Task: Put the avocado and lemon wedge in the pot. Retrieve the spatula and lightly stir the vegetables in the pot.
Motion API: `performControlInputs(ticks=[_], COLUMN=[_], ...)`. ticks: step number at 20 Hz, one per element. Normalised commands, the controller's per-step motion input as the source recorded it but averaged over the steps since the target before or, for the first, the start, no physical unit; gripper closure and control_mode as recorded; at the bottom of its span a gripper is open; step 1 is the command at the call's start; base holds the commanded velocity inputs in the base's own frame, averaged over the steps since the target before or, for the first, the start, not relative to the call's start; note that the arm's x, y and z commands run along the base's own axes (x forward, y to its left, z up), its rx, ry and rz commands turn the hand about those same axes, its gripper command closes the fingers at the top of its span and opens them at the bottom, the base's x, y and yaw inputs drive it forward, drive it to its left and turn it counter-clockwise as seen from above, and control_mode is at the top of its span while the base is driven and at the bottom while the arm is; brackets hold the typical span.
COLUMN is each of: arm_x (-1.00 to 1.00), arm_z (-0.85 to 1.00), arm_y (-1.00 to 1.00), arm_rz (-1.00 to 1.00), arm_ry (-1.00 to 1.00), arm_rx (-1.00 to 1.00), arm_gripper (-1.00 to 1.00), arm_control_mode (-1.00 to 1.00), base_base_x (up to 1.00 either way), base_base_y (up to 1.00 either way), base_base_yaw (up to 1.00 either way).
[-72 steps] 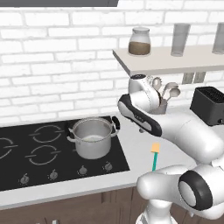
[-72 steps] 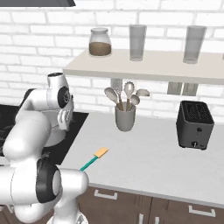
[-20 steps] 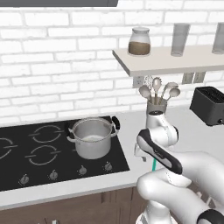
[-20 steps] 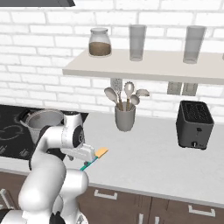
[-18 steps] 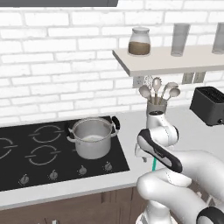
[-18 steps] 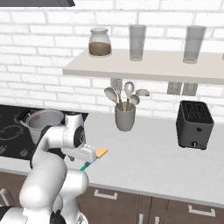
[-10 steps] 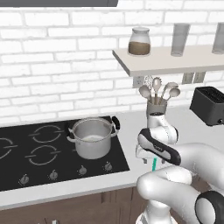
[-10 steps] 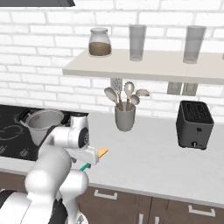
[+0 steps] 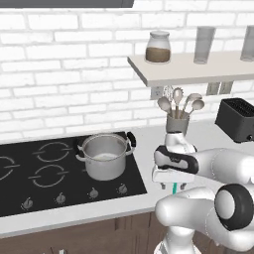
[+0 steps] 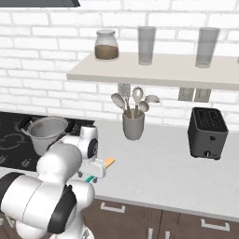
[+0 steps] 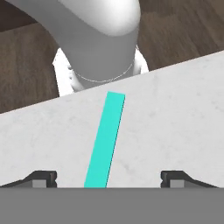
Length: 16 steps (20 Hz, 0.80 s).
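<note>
The spatula [image 11: 105, 140] lies flat on the pale counter [image 10: 158, 172], to the right of the hob [image 9: 49, 173] and well apart from the pot [image 9: 104, 156], which stands on the hob's near right burner. In the right base view its yellow head [image 10: 109, 162] pokes out past the hand on the side toward the utensil cup [image 10: 132, 125]; in the left base view a sliver of teal handle shows under the wrist.

The gripper [image 11: 105, 177] hangs low over the handle. Its two tips stand wide apart, one on each side of the teal strip, and neither touches it. So the fingers are spread and hold nothing.

The step in hand looks like the retrieval of the spatula. Whether the avocado and lemon wedge already sit in the pot cannot be told; its inside is too dim to read.

The next move calls for a short drop until the tips reach the counter beside the handle, then a squeeze across its narrow width. The handle is thin and lies flat, so the tips must go low or they may slide over it. After that comes a lift and a swing toward the pot.
</note>
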Motion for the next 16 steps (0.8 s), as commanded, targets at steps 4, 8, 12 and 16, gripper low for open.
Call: performControlInputs(ticks=[4,8,12,16], arm_x=[-0.36,-0.81,-1.0,-0.82], arm_z=[-0.54,-0.78,-0.98,-0.99], arm_y=[0.24,0.02,0.0,0.06], arm_rz=[0.0,0.0,0.0,-0.01], arm_ry=[0.0,-0.07,-0.16,-0.17], arm_rx=[0.0,0.0,0.0,0.0], arm_gripper=[-1.0,-1.0,-1.0,1.0], arm_control_mode=[-1.0,-1.0,-1.0,-1.0], base_base_x=[0.0,0.0,0.0,0.0], base_base_y=[0.0,0.0,0.0,0.0], base_base_yaw=[0.0,0.0,0.0,0.0])
